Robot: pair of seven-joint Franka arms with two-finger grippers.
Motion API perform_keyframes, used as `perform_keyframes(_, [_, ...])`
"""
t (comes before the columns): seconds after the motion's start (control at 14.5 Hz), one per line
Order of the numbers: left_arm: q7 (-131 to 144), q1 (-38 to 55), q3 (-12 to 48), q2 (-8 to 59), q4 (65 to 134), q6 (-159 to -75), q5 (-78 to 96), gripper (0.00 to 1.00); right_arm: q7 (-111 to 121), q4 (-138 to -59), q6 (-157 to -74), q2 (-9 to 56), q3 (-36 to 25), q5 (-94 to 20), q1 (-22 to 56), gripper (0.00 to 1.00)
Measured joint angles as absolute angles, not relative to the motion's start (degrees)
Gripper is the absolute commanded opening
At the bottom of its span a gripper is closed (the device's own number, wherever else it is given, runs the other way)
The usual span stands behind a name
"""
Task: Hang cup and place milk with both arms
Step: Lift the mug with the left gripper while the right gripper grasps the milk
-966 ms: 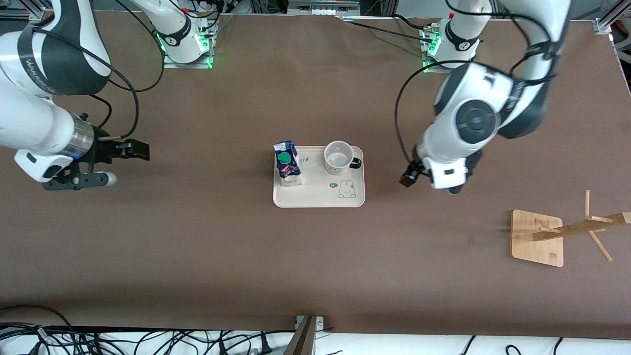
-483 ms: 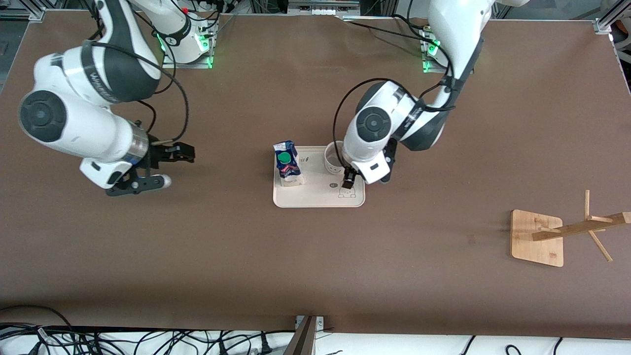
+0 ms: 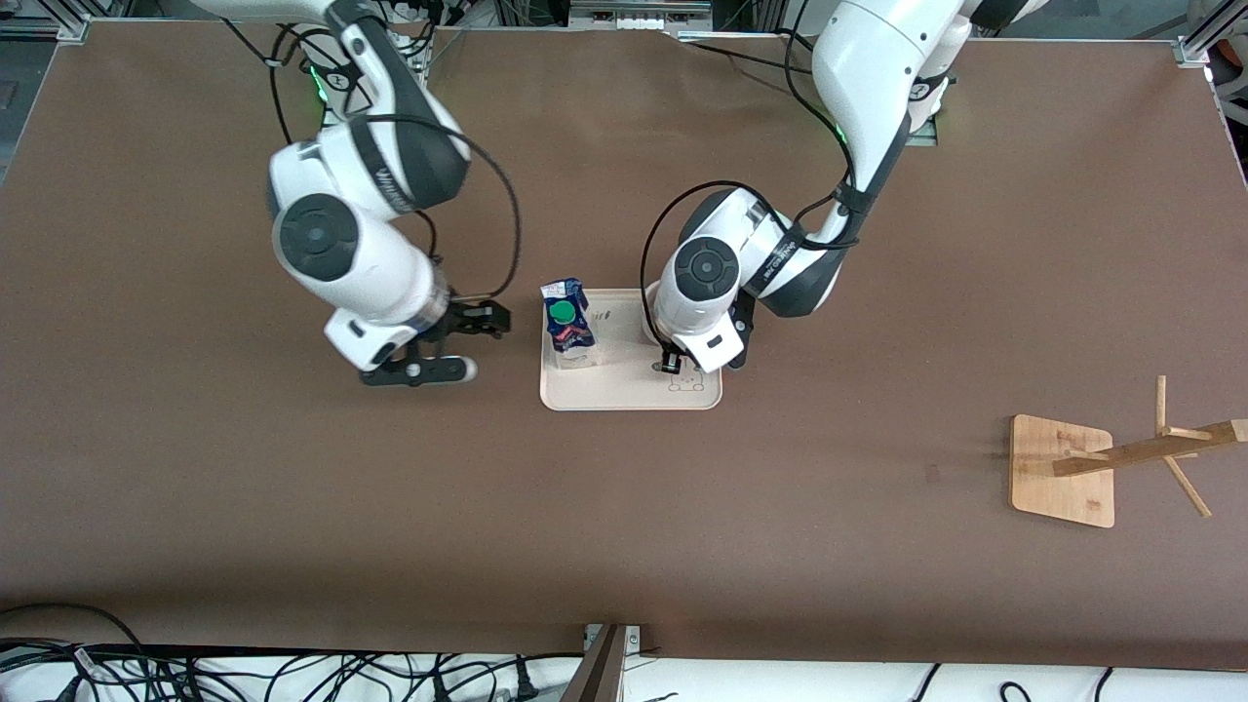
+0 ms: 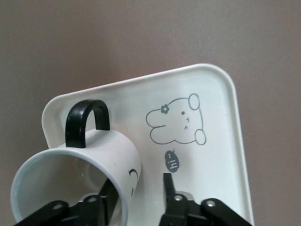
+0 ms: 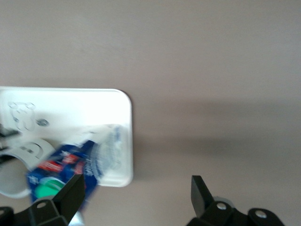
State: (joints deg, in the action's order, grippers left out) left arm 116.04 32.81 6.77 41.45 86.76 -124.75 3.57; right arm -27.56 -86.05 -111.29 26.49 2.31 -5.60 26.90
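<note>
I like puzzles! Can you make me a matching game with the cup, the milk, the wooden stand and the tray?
Things:
1. cup
2. milk
3. wooden rack
4. tray

Clues:
A. has a green cap
B. shows a bunny drawing
C. one finger of the left end effector is inside it
D. stands at the left arm's end of the table

Pairs: 1-C, 2-A, 3-D, 4-B

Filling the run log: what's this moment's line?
left gripper: open, straddling cup wall | right gripper: open, beside milk | only left one over tray
</note>
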Motion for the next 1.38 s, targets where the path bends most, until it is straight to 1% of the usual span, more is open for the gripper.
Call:
perform_keyframes(0.21, [116.12, 33.56, 6.77, 41.99, 86.63, -125.06, 3.57, 0.00, -34.41, -86.05, -115.35, 28.35, 2.30, -5.59, 30.18, 1.00])
perform_keyframes(0.48, [112.73, 32.89, 6.05, 40.77, 84.42, -123.98, 3.55, 0.00, -35.23, -85.99, -115.91, 28.93, 1.79, -5.59, 30.26, 1.00])
perform_keyframes(0.69, [102.18, 28.58, 5.29, 35.28, 82.12, -115.98, 3.51, 0.00, -35.15, -85.63, -115.82, 28.86, 1.23, -5.59, 29.39, 1.00])
perform_keyframes(0.97, [77.44, 18.54, 5.03, 26.84, 79.76, -102.91, 3.50, 0.00, -35.05, -85.37, -115.70, 28.81, 1.26, -5.59, 28.68, 1.00])
perform_keyframes(1.17, [60.22, 12.62, 4.92, 25.15, 77.47, -98.54, 3.50, 0.00, -35.01, -85.36, -115.70, 28.81, 1.44, -5.59, 28.78, 1.00])
perform_keyframes(1.38, [42.34, 8.42, 4.89, 24.91, 76.15, -97.83, 2.13, 0.00, -34.96, -85.36, -115.54, 28.81, 1.79, -5.59, 30.02, 1.00])
